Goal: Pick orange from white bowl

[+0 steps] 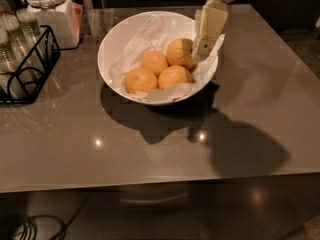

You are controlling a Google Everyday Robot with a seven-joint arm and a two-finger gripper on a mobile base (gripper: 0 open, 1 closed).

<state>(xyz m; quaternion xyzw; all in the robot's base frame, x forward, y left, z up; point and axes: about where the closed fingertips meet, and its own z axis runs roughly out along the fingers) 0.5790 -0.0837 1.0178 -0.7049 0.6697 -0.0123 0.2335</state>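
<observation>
The largest deep-orange orange (pixel 180 51) and three paler oranges (pixel 154 62) are held in the glossy white round bowl (pixel 110 40) at upper centre, beside the cream end effector (pixel 202 51), its grip indiscernible.

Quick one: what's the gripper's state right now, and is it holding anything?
Gripper: open or closed cannot be told, nor whether it is holding anything. It is inside the right side of the white bowl, right against the orange in the bowl.
</observation>
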